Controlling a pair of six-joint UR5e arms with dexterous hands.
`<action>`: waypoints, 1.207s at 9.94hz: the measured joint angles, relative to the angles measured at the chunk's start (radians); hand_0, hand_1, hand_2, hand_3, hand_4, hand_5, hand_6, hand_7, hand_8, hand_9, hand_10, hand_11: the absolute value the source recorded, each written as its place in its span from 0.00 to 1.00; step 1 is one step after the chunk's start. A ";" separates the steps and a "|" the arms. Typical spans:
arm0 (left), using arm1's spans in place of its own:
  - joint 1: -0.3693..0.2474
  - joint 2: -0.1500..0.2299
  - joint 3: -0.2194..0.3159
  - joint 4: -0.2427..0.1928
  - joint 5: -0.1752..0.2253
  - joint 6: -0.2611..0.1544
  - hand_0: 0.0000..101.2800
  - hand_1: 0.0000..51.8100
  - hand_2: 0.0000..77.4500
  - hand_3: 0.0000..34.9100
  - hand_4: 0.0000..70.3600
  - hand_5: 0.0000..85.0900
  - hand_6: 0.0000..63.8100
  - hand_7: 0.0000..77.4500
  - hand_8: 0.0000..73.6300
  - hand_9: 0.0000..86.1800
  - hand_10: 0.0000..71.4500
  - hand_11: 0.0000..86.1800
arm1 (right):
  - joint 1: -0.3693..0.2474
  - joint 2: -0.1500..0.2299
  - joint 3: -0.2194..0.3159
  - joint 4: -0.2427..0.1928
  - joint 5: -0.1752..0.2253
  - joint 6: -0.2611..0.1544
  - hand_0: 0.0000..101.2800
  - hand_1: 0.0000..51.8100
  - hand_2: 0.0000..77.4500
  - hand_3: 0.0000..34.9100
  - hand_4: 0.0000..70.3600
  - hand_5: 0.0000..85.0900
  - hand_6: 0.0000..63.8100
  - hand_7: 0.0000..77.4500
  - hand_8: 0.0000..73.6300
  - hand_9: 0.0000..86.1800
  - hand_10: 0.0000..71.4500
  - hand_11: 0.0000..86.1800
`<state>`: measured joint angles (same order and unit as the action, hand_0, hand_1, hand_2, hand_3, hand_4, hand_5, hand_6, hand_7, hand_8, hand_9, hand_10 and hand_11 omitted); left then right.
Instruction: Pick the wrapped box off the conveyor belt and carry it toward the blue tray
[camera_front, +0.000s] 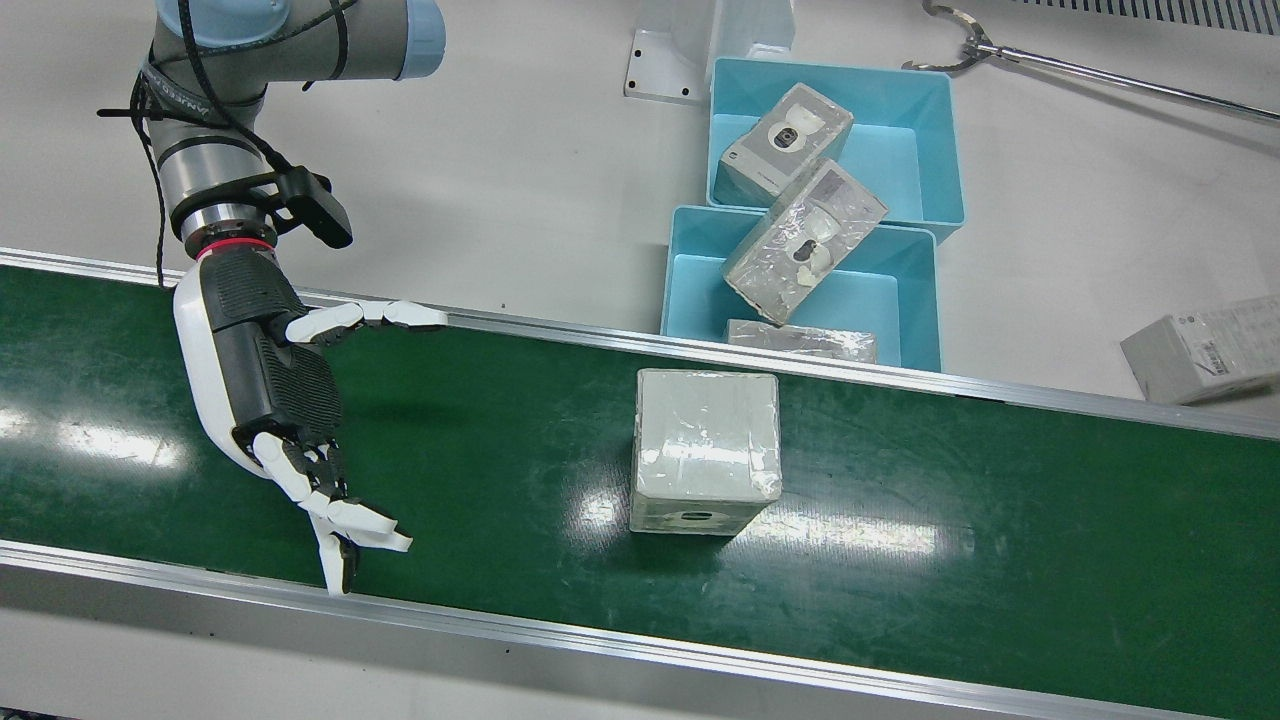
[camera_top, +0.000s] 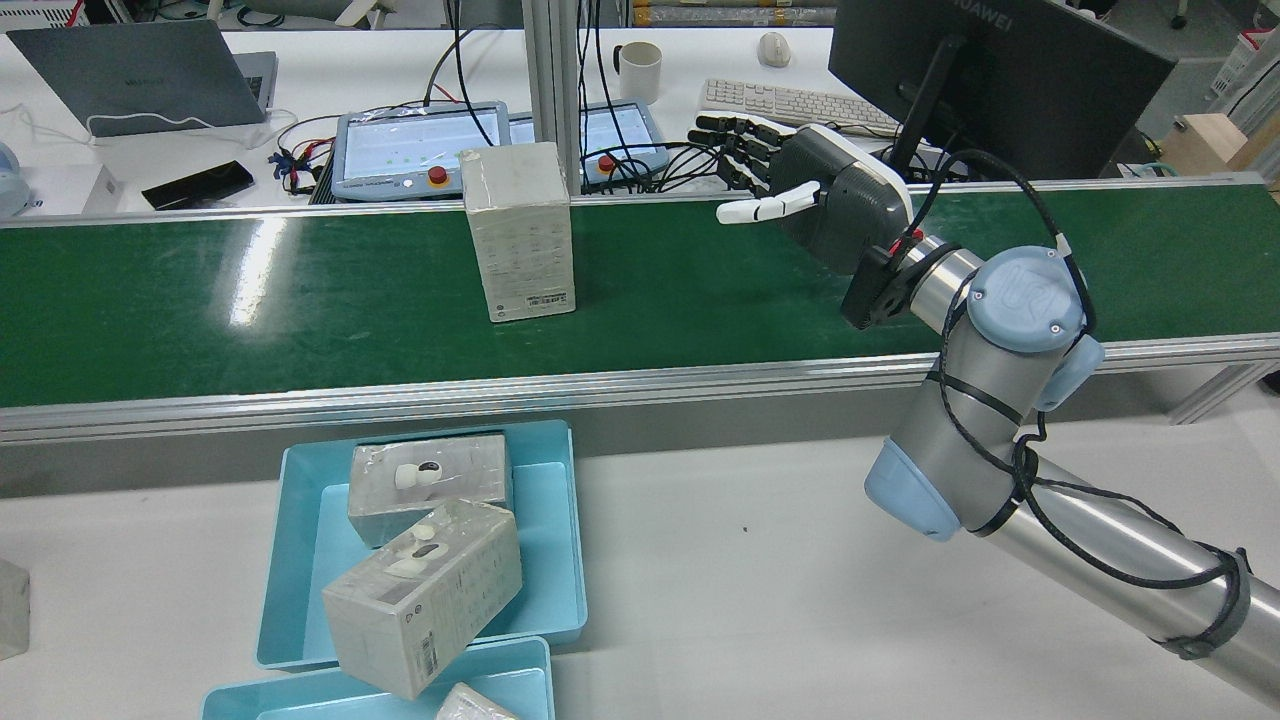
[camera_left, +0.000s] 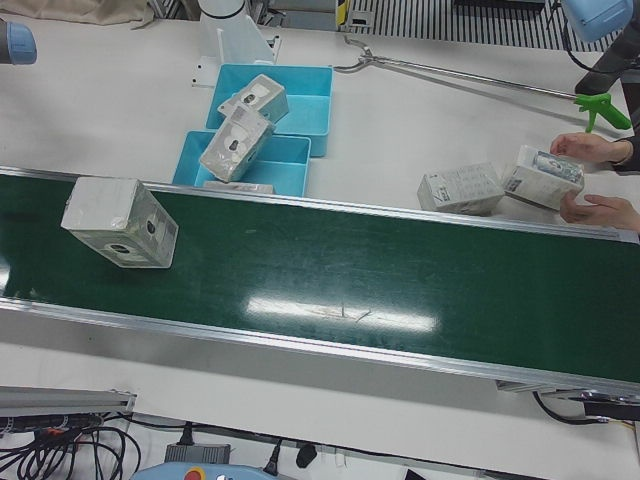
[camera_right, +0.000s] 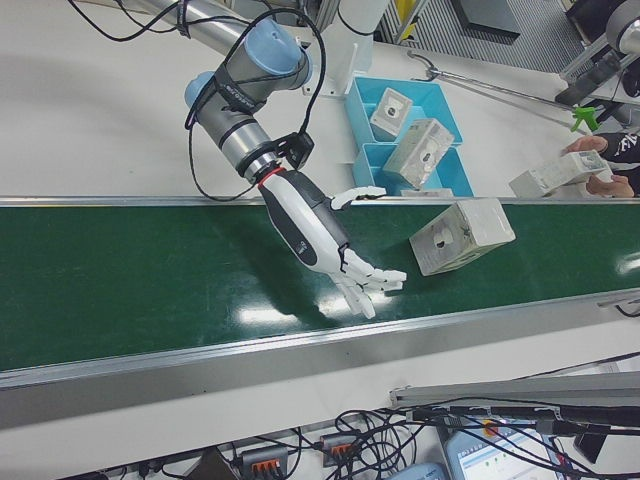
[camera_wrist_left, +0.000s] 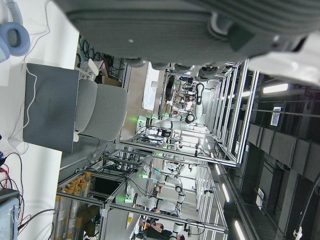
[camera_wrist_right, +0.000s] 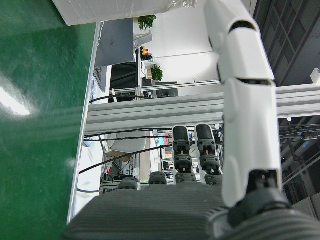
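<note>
Box stands upright mid-belt, well clear of my right hand, fingers spread, empty. Shrink-wrap looks slick, carton rigid and probably light; I'd squeeze the two broad faces. Blue tray sits just past the rail. Left hand's state: can't tell.

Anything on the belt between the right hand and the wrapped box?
Nothing. In the front view, only bare green conveyor belt lies between the open right hand and the wrapped box; the rear view shows the same clear stretch.
</note>
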<state>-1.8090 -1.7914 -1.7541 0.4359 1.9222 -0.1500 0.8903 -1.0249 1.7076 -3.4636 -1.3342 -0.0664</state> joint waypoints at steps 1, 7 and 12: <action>0.000 0.000 0.000 0.000 0.000 0.000 0.00 0.00 0.01 0.00 0.00 0.01 0.00 0.01 0.01 0.01 0.00 0.01 | -0.005 0.001 -0.003 0.004 0.000 -0.001 0.50 0.35 0.23 0.11 0.20 0.22 0.09 0.24 0.01 0.03 0.00 0.02; 0.000 0.000 0.000 0.000 0.000 0.000 0.00 0.00 0.01 0.00 0.00 0.01 0.00 0.01 0.01 0.01 0.01 0.00 | -0.033 0.055 -0.057 0.000 0.014 -0.012 0.52 0.40 0.25 0.19 0.24 0.26 0.12 0.30 0.01 0.04 0.00 0.02; 0.000 0.000 0.000 0.000 0.000 0.000 0.00 0.00 0.01 0.00 0.00 0.02 0.00 0.01 0.01 0.01 0.00 0.01 | 0.053 -0.082 0.075 0.005 -0.019 0.025 0.51 0.37 0.22 0.17 0.20 0.24 0.07 0.25 0.01 0.03 0.00 0.01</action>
<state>-1.8089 -1.7914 -1.7541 0.4359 1.9222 -0.1500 0.9431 -1.1069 1.7831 -3.4587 -1.3528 -0.0413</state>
